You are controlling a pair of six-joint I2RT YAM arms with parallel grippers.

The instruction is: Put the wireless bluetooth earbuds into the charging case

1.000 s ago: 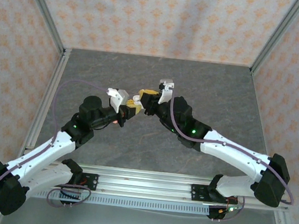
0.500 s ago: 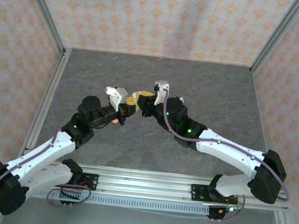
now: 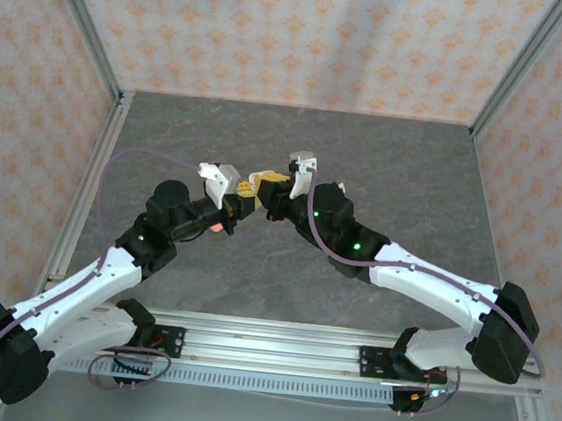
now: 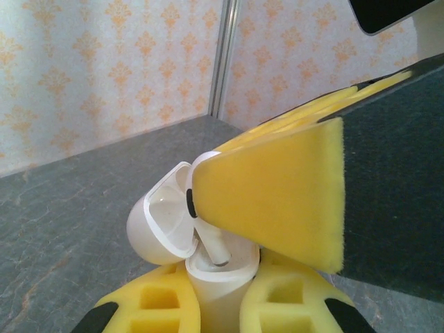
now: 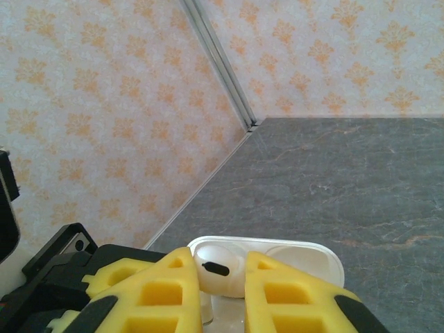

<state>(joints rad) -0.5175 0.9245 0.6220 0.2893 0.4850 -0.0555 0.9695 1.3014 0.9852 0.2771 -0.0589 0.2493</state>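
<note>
My left gripper (image 4: pixel 218 295) is shut on a white charging case (image 4: pixel 220 277), held upright with its lid (image 4: pixel 161 223) swung open to the left. A white earbud (image 4: pixel 203 225) hangs over the case mouth with its stem tip just inside the opening. My right gripper (image 5: pixel 225 277) is shut on that earbud (image 5: pixel 225 267), pinching its head between the yellow pads (image 5: pixel 163 291). The open case (image 5: pixel 305 253) lies just beyond it. In the top view both grippers meet above the middle of the table, left (image 3: pixel 234 199) and right (image 3: pixel 271 191). The other earbuds are hidden.
A small pink-red item (image 3: pixel 221 227) lies on the grey table (image 3: pixel 396 172) under my left wrist. Patterned walls with metal corner posts (image 3: pixel 84 24) close in three sides. An aluminium rail (image 3: pixel 267 345) runs along the near edge.
The right gripper has moved left and slightly down with the earbud, closing up on the case in my left gripper. Over the last half second almost nothing has shifted.
</note>
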